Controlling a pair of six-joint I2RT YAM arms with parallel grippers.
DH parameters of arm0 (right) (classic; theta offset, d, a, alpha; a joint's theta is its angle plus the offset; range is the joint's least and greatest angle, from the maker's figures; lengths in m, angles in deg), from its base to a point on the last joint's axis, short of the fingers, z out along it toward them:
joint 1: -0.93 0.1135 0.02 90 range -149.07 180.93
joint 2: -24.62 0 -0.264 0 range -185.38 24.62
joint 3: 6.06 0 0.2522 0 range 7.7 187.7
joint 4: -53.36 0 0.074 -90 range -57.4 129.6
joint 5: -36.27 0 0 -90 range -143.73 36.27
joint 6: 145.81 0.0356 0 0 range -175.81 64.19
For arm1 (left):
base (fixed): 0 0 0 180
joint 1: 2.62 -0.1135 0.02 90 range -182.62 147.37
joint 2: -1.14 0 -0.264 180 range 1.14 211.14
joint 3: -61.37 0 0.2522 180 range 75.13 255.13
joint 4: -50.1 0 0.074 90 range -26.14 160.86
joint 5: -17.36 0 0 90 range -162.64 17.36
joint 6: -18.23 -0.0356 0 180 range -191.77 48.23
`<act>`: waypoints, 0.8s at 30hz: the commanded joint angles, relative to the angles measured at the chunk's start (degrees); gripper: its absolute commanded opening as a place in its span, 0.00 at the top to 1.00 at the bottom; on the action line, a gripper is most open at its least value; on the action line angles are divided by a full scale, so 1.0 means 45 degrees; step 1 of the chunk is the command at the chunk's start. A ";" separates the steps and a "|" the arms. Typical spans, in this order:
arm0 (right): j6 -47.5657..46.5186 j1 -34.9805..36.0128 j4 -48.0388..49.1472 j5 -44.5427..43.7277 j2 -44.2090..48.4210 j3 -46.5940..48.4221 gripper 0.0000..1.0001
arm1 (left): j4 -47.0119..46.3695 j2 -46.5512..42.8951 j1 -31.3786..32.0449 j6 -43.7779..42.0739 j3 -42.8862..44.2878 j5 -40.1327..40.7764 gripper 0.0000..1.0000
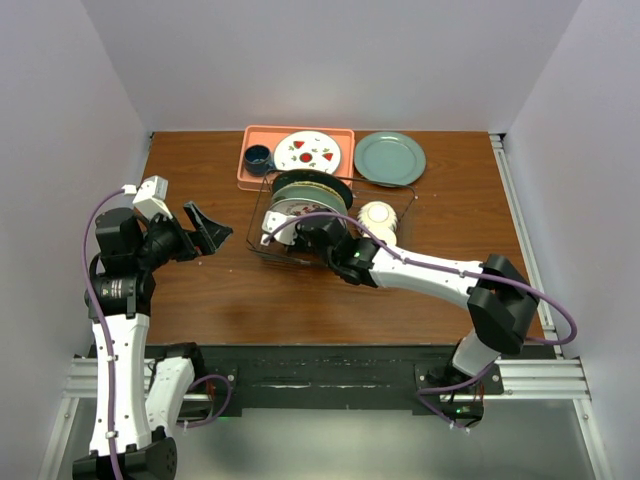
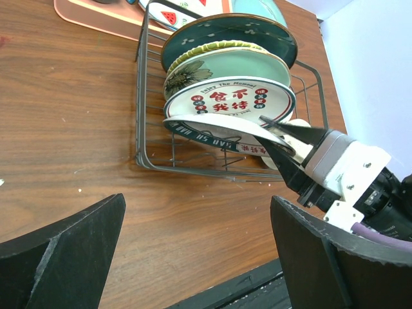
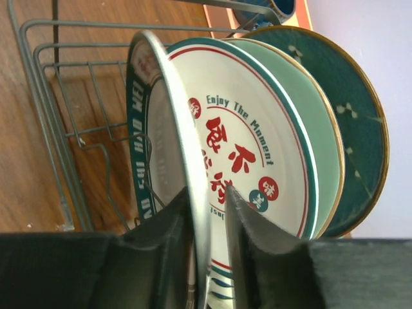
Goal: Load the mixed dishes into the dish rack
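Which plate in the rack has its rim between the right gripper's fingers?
The frontmost white dark-green-rimmed plate, tilted flatter than the rest. The right gripper straddles its edge. The other plates stand behind it, untouched.

The white green-rimmed plate reads "Enjoy The Moment"; red Chinese characters beneath.

Wood table, pale lavender walls

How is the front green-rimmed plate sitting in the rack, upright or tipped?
Tipped: the front plate leans away from the upright plate behind it, its rim between the fingers of the right gripper.
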 commanded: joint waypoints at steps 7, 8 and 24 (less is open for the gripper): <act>0.0877 0.0026 0.0799 -0.1176 0.0815 0.0535 0.55 | -0.0415 -0.0124 0.0011 -0.0194 -0.0090 -0.0310 0.00; 0.0974 0.0026 0.0839 -0.1196 0.0931 0.0476 0.52 | -0.0376 -0.0144 0.0011 -0.0213 -0.0070 -0.0290 0.00; 0.4642 0.0026 -0.1348 0.3647 0.5596 -0.0677 0.02 | -0.0356 -0.0319 0.0031 0.0040 -0.0051 -0.0192 0.00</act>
